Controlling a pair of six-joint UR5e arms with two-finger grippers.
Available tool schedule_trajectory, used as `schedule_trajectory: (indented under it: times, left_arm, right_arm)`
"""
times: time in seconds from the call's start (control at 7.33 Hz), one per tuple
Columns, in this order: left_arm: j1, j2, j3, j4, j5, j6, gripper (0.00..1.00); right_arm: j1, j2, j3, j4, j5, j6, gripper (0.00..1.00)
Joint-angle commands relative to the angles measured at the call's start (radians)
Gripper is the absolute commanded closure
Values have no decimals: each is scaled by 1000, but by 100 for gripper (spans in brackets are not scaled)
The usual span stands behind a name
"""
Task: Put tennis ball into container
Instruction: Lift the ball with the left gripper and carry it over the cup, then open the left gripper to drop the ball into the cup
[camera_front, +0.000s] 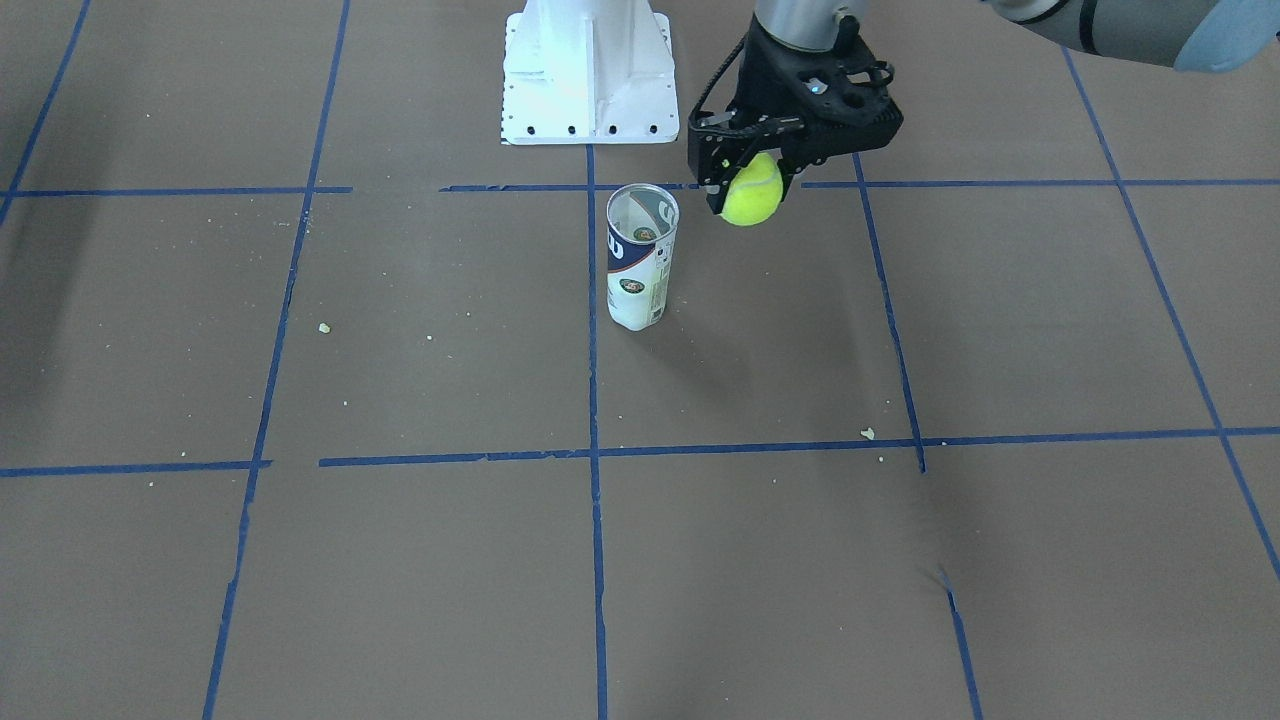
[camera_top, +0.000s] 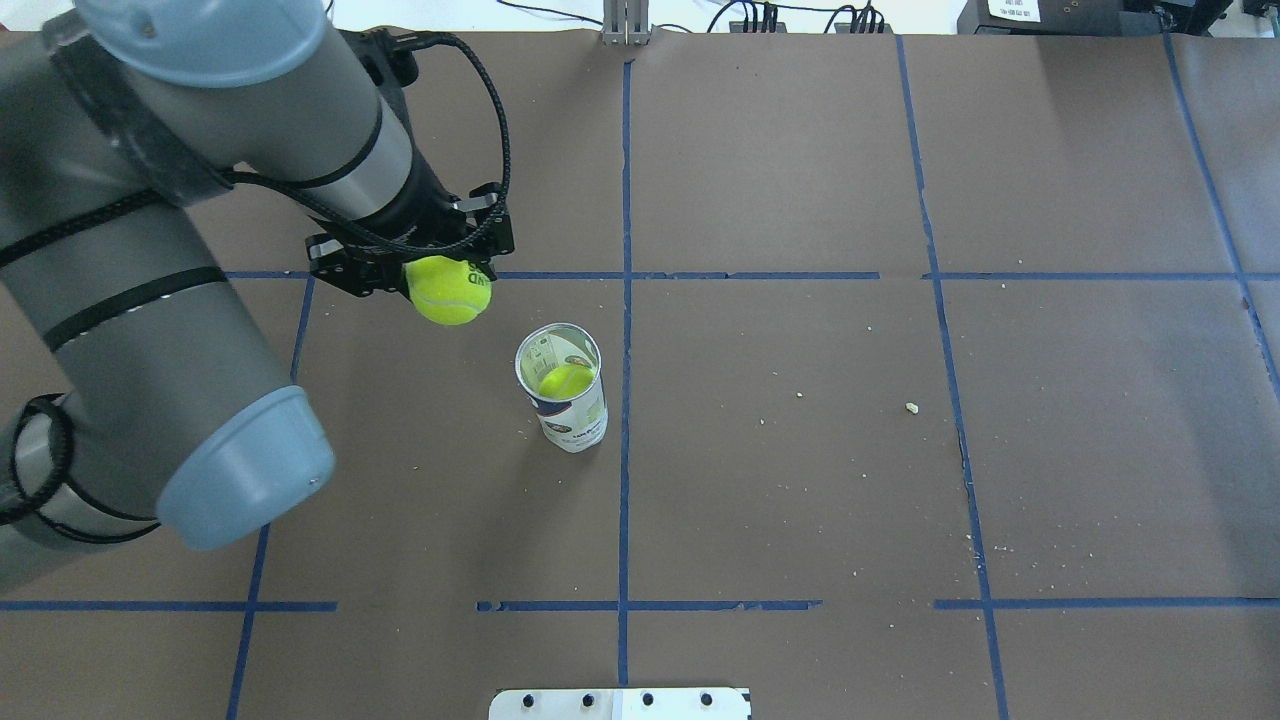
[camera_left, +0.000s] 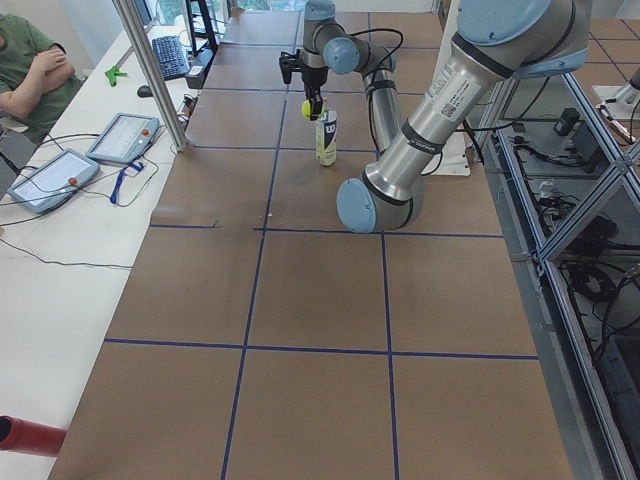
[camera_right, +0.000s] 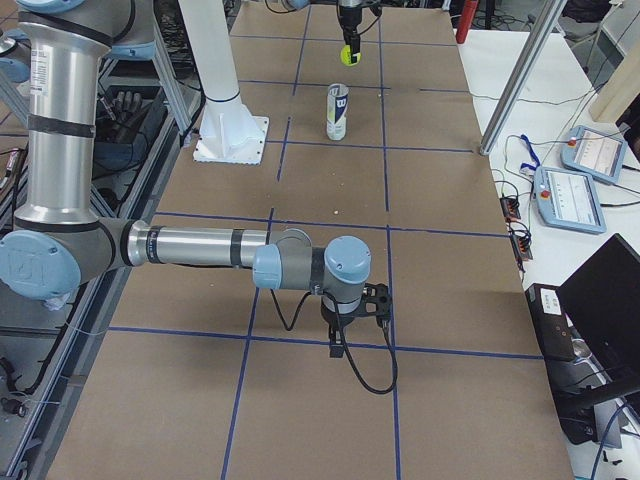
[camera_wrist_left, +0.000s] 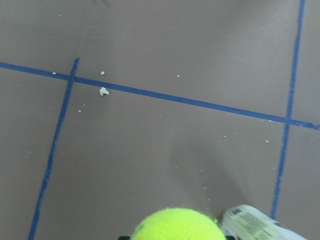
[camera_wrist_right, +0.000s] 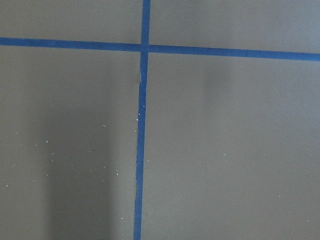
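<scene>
The yellow-green tennis ball hangs above the table, and my left gripper is shut on it from above. From overhead, the ball sits up and to the left of the container, apart from it. The container is a clear tube with a white and navy label, standing upright with its mouth open. Another yellow-green ball shows inside it. The left wrist view has the held ball at the bottom edge and the tube beside it. My right gripper points down far from the tube; it is open.
The white pedestal base stands just behind the tube on the robot's side. Blue tape lines grid the brown table, with small crumbs scattered. An operator sits beyond the table's far side, with tablets on the side bench.
</scene>
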Motion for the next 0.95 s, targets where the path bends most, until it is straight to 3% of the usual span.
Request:
schedule_trajectory:
  times: [0.0, 0.41, 0.55, 0.68, 0.82]
  left_arm:
    - [74, -72, 92, -2, 2, -63, 75]
    - [90, -96, 123, -9, 2, -74, 71]
    - [92, -94, 124, -9, 2, -74, 59]
    - [92, -93, 128, -10, 3, -74, 23]
    - [92, -94, 126, -10, 6, -71, 0]
  right_arm:
    - [0, 0, 0, 0, 0, 0, 0]
    - [0, 0, 0, 0, 0, 0, 0]
    - [0, 0, 0, 0, 0, 0, 0]
    - [0, 0, 0, 0, 0, 0, 0]
    - [0, 0, 0, 0, 0, 0, 0]
